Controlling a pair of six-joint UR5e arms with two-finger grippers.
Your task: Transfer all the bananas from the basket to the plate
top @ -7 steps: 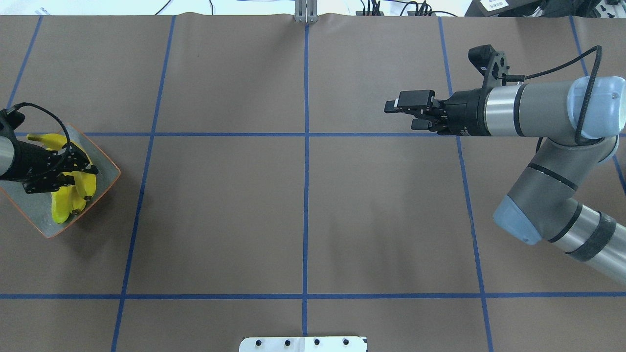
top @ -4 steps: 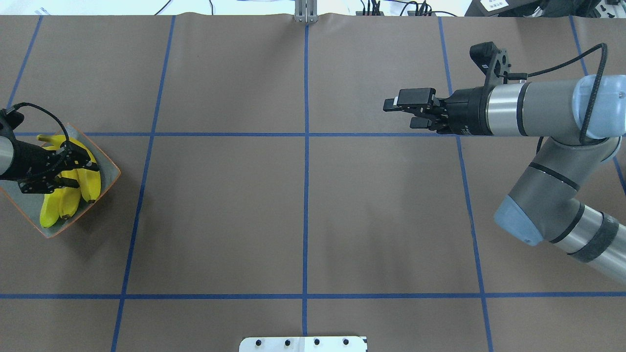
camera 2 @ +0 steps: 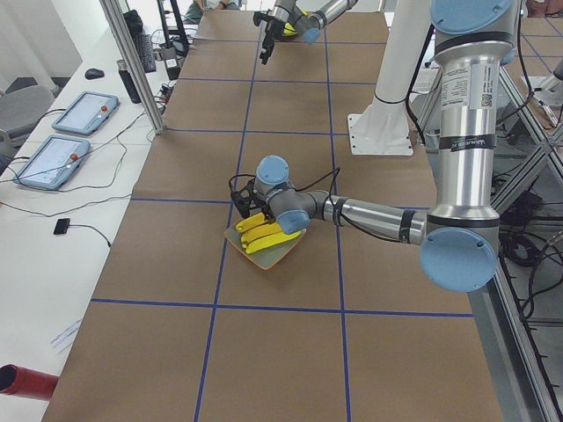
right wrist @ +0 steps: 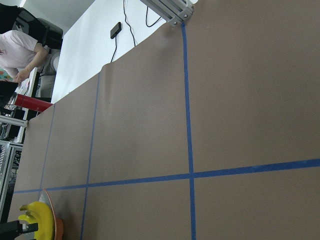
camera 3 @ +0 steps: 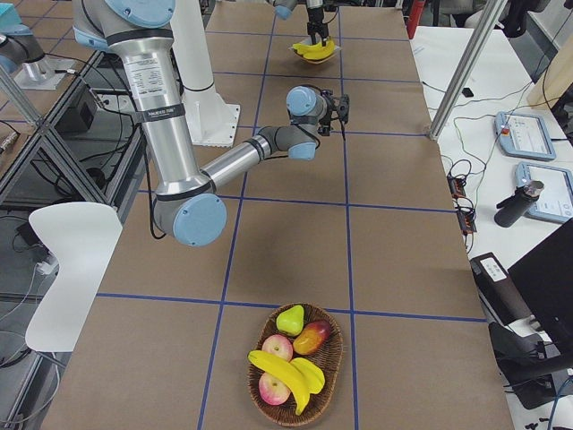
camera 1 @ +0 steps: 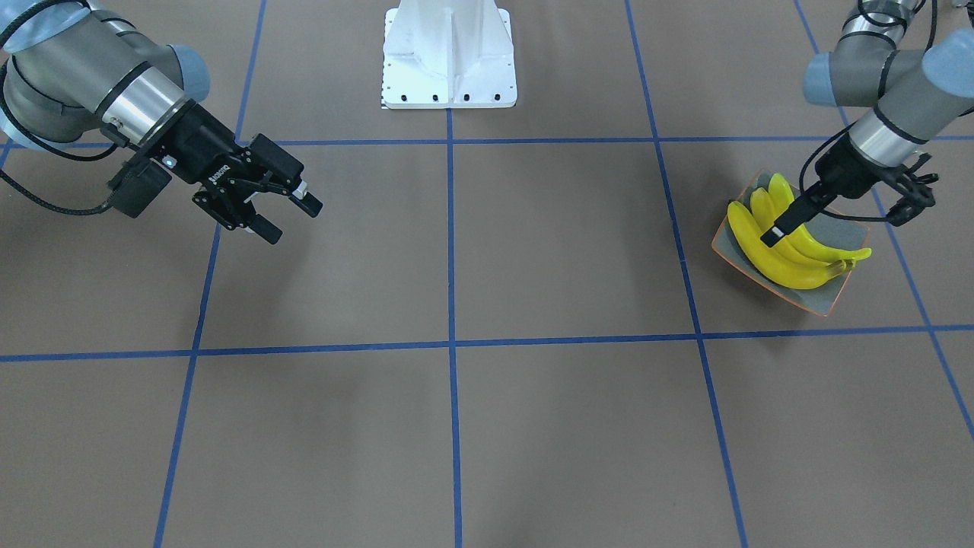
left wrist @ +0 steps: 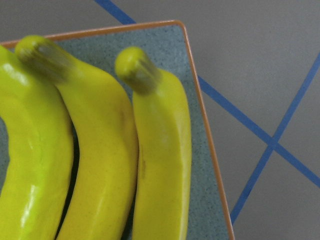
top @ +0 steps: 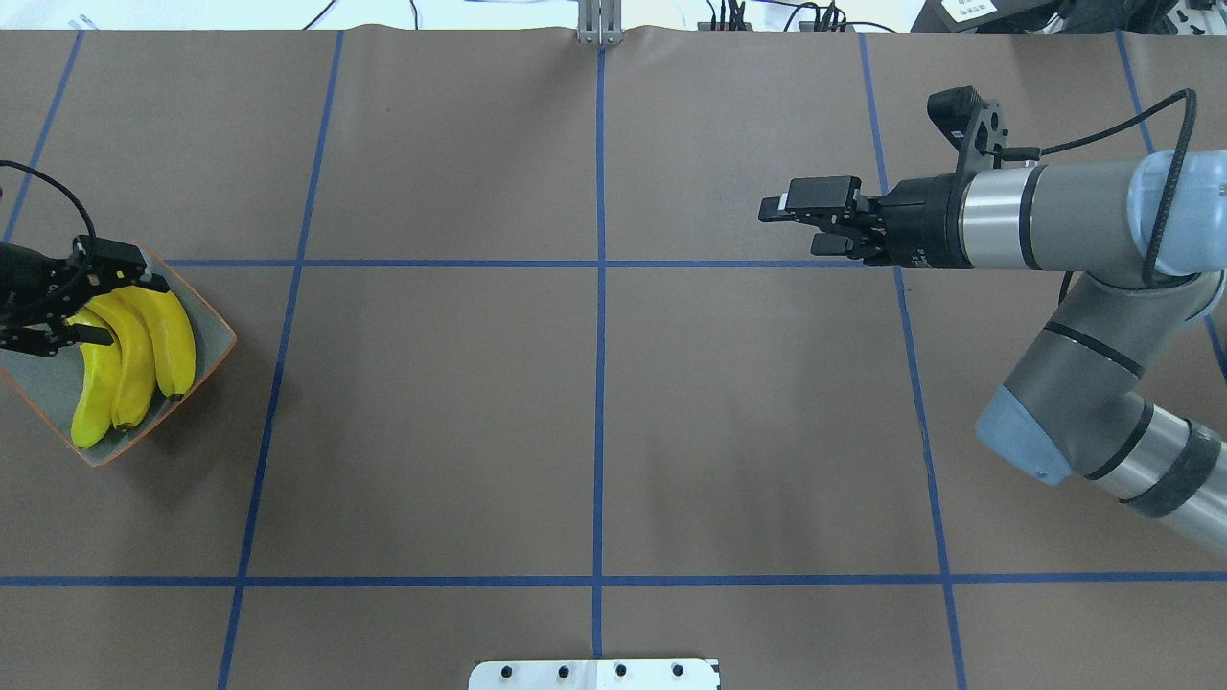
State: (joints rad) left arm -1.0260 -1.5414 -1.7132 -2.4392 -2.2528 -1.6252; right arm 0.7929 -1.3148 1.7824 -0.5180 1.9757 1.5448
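Three bananas (top: 134, 359) lie side by side on the plate (top: 213, 331) at frame left. The left gripper (top: 131, 310) hovers over them, fingers (top: 110, 254) spread and empty. The right gripper (top: 792, 228), upper right, also gapes empty.

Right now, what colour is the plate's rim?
Orange; the plate itself is speckled grey-green. Left wrist view shows it best.

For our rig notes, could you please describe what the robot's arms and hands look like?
The right arm and left arm are grey tubes with pale blue joint caps and a polished silver wrist band. The right hand and left hand are black and two-fingered. A black camera bracket sits on each wrist, with a black cable running from it.
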